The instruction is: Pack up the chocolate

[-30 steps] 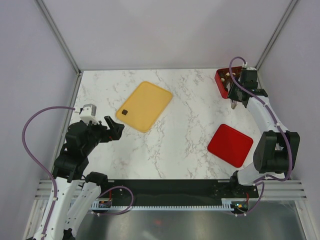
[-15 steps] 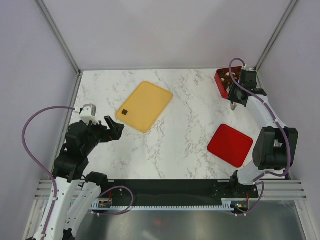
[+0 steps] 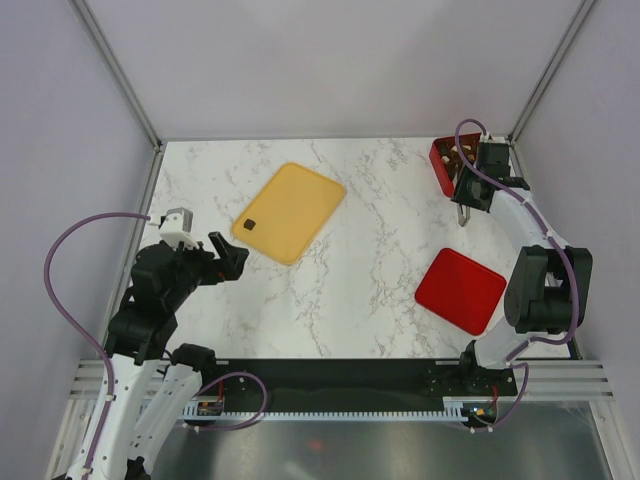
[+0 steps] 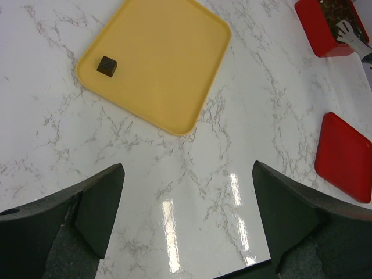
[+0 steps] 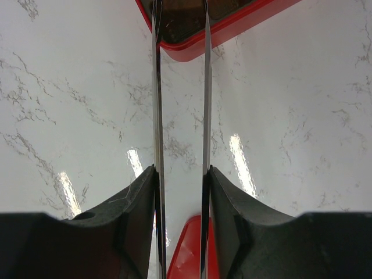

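One dark brown chocolate (image 3: 251, 225) lies on the yellow-orange tray (image 3: 295, 205); it also shows in the left wrist view (image 4: 107, 65). More brown and cream chocolates (image 3: 461, 152) sit in the red box (image 3: 443, 170) at the back right. My right gripper (image 3: 472, 192) holds metal tongs (image 5: 157, 104), whose two blades stand apart and reach over the box's near rim (image 5: 232, 26). Their tips show in the left wrist view. My left gripper (image 3: 232, 255) is open and empty above the table, near the tray's left corner; it also shows in the left wrist view (image 4: 186, 197).
A flat red lid (image 3: 460, 290) lies on the marble table (image 3: 370, 230) at the front right, below the right arm. Grey walls and metal frame posts bound the table at the back and sides.
My right gripper and the tongs have shifted slightly lower beside the red box. The left arm has not moved.
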Controlling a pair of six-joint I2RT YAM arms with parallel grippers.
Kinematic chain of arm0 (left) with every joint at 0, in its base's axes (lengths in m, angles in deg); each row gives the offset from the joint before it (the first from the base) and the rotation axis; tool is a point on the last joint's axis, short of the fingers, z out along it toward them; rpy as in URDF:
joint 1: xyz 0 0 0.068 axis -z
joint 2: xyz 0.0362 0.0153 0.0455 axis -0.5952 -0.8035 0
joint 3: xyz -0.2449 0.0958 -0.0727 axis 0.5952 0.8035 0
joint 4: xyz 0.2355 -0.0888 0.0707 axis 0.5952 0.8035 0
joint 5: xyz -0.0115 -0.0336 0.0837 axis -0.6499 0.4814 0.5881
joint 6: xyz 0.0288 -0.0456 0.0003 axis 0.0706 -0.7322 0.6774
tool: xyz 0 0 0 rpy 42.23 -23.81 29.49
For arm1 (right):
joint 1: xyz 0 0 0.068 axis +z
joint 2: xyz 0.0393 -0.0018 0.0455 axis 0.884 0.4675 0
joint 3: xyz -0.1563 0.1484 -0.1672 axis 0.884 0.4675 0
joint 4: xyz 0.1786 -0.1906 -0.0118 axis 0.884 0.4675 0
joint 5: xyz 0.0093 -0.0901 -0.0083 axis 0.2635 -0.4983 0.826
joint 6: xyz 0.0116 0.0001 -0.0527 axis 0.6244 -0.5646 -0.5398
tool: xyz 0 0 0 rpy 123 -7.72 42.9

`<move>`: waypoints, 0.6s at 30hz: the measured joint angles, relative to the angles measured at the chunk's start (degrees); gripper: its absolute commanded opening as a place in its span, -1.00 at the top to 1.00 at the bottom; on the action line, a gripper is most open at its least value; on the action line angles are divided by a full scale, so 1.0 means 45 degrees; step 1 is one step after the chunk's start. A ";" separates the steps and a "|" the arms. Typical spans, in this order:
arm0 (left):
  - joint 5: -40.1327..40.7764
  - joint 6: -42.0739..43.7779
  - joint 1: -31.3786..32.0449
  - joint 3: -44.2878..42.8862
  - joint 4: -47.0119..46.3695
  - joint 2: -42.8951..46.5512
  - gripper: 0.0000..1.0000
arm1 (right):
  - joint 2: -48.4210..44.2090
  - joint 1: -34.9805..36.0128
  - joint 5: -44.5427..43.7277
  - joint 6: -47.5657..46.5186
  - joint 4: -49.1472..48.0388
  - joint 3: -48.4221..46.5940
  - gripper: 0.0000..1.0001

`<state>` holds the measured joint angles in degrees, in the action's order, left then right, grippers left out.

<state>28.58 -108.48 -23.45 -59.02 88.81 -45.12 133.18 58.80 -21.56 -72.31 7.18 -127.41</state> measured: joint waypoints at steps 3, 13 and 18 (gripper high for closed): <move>-0.0005 0.0000 0.0000 0.0000 0.0000 0.0000 -0.99 | 0.0000 0.0000 0.0005 -0.0015 -0.0005 -0.0005 0.06; 0.0000 0.0000 0.0000 0.0000 0.0000 -0.0005 -0.99 | 0.0000 0.0000 0.0019 -0.0015 -0.0024 -0.0010 0.02; -0.0005 0.0000 0.0000 0.0000 0.0000 -0.0005 -0.99 | 0.0000 0.0000 0.0024 -0.0015 -0.0019 -0.0015 0.00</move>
<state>28.56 -108.48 -23.45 -59.02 88.81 -45.14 133.18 58.80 -21.45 -72.38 7.09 -127.47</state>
